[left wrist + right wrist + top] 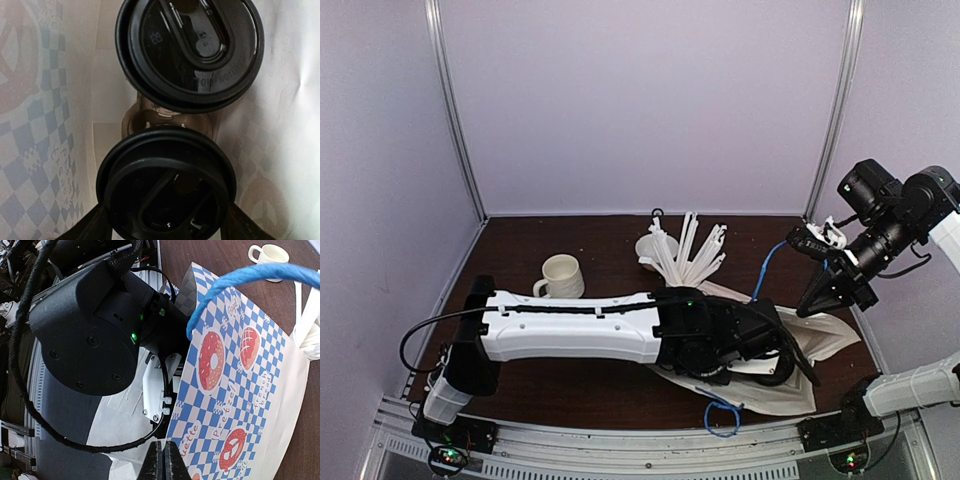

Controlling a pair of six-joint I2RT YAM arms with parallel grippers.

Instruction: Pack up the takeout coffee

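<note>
Two black-lidded takeout coffee cups show in the left wrist view inside the paper bag (45, 100): a far cup (190, 47) and a near cup (165, 190), with a brown holder (150, 117) between them. My left gripper (165, 227) reaches into the bag, and its fingers (85, 225) press against both sides of the near cup's lid. From above, the bag (825, 340) lies on its side and hides both cups. My right gripper (817, 303) is shut on the bag's upper rim (200, 405) and holds the mouth open; it also shows in the right wrist view (164, 452).
A cream mug (562, 275) stands at the back left. A white cup (655, 247) of white stirrers (695, 250) stands behind the bag. The bag's blue cord handles show by the rim (767, 265) and near the front edge (723, 418).
</note>
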